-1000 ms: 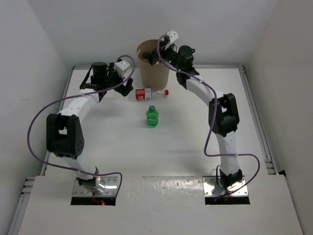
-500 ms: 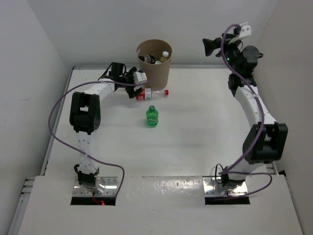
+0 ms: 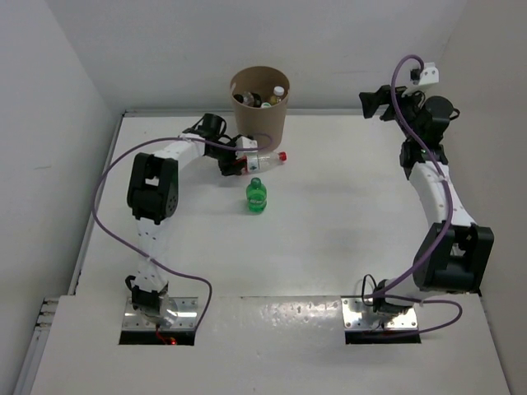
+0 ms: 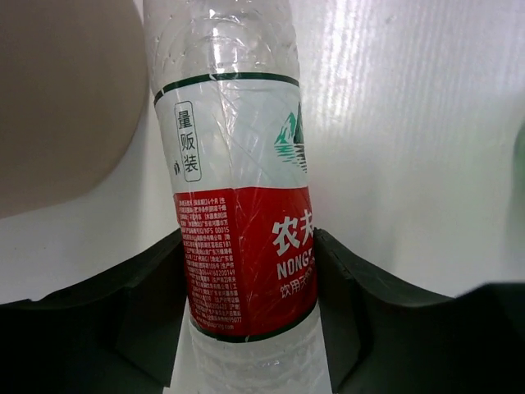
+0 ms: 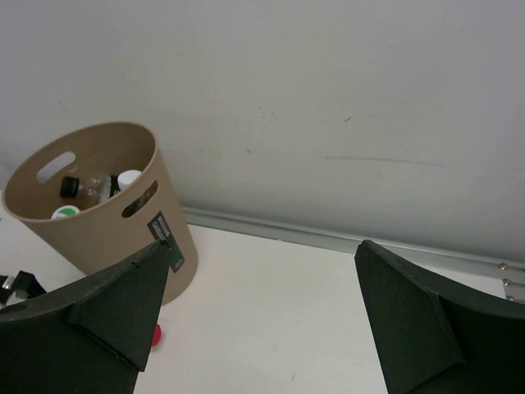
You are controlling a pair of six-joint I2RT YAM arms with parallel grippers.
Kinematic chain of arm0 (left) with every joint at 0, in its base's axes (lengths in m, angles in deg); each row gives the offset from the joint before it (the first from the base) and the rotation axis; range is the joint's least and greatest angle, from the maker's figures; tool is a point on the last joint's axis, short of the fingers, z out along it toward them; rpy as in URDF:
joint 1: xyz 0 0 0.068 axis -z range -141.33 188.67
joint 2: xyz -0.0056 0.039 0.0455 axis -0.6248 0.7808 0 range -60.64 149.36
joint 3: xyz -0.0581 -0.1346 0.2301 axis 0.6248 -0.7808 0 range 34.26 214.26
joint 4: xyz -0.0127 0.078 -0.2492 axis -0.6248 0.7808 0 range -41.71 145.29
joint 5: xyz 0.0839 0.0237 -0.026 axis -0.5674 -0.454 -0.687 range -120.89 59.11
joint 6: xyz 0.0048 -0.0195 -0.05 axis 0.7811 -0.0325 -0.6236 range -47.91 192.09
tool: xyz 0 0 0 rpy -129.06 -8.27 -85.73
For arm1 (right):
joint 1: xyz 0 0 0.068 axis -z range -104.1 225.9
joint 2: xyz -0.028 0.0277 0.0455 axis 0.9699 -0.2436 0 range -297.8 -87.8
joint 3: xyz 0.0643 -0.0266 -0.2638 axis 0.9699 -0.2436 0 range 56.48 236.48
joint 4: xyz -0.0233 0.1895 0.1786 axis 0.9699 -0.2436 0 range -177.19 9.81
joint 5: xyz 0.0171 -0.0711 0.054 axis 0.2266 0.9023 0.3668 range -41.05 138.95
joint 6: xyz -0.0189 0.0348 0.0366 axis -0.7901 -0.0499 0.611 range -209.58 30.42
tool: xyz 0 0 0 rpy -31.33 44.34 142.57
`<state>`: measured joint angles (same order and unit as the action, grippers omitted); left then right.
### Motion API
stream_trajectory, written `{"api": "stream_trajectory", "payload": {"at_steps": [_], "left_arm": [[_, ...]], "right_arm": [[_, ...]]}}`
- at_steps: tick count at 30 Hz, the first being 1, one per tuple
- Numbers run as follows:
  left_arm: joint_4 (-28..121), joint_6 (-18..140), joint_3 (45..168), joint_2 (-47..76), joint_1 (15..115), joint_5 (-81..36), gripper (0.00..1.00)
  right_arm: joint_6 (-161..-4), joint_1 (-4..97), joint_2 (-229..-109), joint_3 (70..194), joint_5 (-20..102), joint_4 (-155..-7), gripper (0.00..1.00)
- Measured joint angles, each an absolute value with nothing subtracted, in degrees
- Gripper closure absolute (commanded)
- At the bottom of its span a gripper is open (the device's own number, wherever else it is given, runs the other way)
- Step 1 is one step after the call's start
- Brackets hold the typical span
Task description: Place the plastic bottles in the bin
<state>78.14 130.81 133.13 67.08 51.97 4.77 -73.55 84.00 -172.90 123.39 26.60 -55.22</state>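
White table (image 3: 329, 222), white walls (image 3: 148, 41), red-labelled bottle (image 4: 242, 254)

2 bottles (image 3: 256, 196) lie outside 1 bin (image 3: 260, 123).

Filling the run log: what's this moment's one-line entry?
left gripper: closed on red-label bottle lying by bin | right gripper: open, empty | green bottle: on table | bin: holds several bottles
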Motion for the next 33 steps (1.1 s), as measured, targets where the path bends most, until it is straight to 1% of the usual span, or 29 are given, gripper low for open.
{"api": "stream_trajectory", "payload": {"at_steps": [1,4,9,11,14,17,19,20,23,25,28,33], "left_arm": [[78.6,131.0,133.2,66.9,51.9,4.7,0.49],[80.5,131.1,131.9,65.0,51.5,4.4,0.61],[84.0,130.1,127.3,55.3,50.3,4.9,0.64],[84.6,129.3,127.1,49.9,49.7,6.3,0.67],[84.1,126.0,128.9,41.6,49.3,8.8,0.68],[75.8,116.7,132.3,35.5,49.3,10.8,0.68],[66.7,108.9,133.2,33.2,49.5,11.0,0.68],[61.9,105.1,133.5,32.8,49.6,10.7,0.70],[51.1,95.4,136.5,35.7,50.5,8.6,0.71],[45.0,90.0,141.5,41.2,51.4,7.1,0.71],[38.5,83.6,144.9,49.1,52.0,4.7,0.71],[34.4,75.5,149.6,61.4,52.2,1.1,0.70]], "right_arm": [[-73.4,84.0,-172.8,123.1,26.3,-55.4,0.09],[-73.1,83.9,-171.9,122.2,25.7,-55.5,0.09],[-72.9,83.9,-169.2,120.0,24.8,-55.4,0.10],[-72.9,83.8,-168.1,119.0,24.5,-55.4,0.10],[-72.9,83.8,-166.8,117.6,24.2,-55.4,0.10],[-72.9,83.9,-165.5,116.3,24.0,-55.4,0.10],[-72.9,83.9,-165.0,115.6,23.7,-55.4,0.10],[-72.9,83.9,-164.9,115.4,23.5,-55.4,0.10],[-72.9,83.9,-164.9,115.1,23.3,-55.5,0.10],[-72.9,83.9,-164.9,115.0,23.3,-55.5,0.10],[-72.9,83.9,-164.7,114.8,23.4,-55.8,0.10],[-72.9,84.4,-163.7,113.2,23.5,-56.3,0.10]]}}
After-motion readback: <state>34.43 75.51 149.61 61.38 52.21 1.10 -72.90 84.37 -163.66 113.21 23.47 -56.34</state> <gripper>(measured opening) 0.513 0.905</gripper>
